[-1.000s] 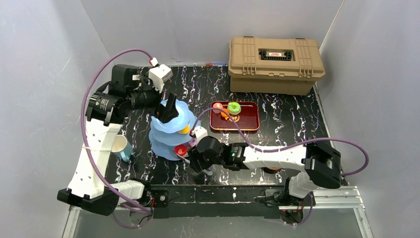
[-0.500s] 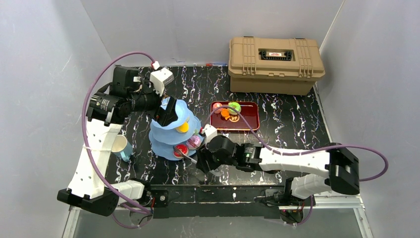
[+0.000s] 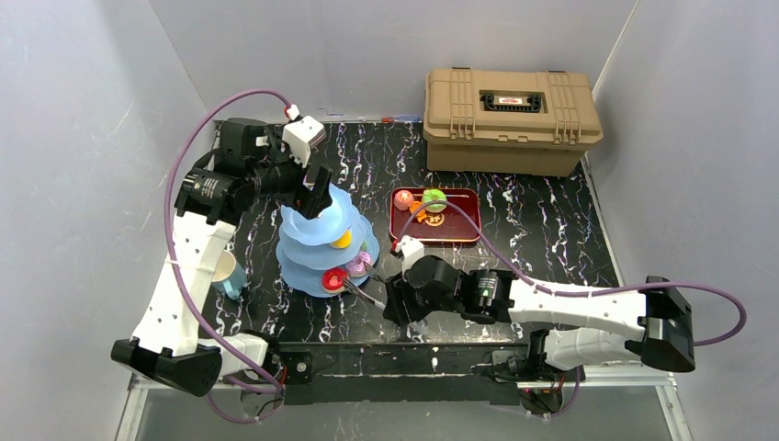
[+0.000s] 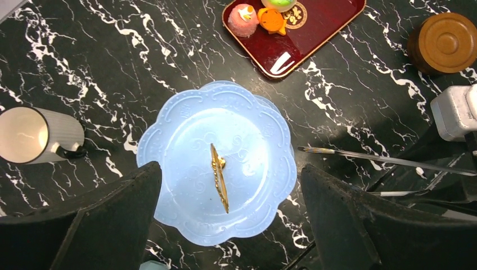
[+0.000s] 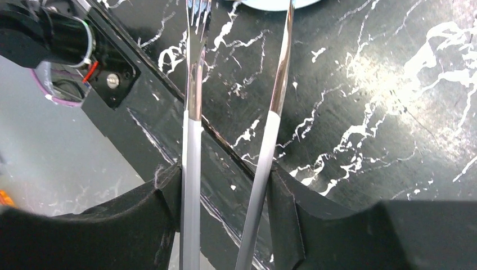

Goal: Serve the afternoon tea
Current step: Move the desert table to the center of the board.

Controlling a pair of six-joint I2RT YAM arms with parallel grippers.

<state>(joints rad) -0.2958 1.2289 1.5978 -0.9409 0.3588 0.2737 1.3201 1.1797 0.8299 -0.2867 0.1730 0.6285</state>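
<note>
The light blue three-tier stand point(image 3: 317, 246) stands left of centre, with a yellow donut point(image 3: 342, 241), a red cake point(image 3: 333, 278) and a pink cake point(image 3: 359, 265) on its tiers. My left gripper point(image 3: 315, 195) hovers open over its top. In the left wrist view the fingers point(image 4: 101, 225) straddle the top tier point(image 4: 216, 169) and its gold handle point(image 4: 219, 177) without touching. My right gripper point(image 3: 392, 299) is partly closed on the metal tongs point(image 3: 367, 295), whose arms point(image 5: 191, 112) stand apart with nothing between them, tips near the stand's base. The silvery-beige cup point(image 4: 34, 135) lies left of the stand.
The dark red tray point(image 3: 459, 230) holds a pink cake point(image 4: 244, 12), an orange piece point(image 4: 271, 19) and a green donut point(image 3: 434, 198). A tan case point(image 3: 510, 119) stands at the back right. A brown round saucer point(image 4: 447, 42) sits right of the tray. The table's near edge point(image 5: 169, 146) runs under the tongs.
My right gripper has drawn back to the right with the tongs, leaving a pink cake on the stand's lower tier. My left gripper has shifted slightly back over the stand's top.
</note>
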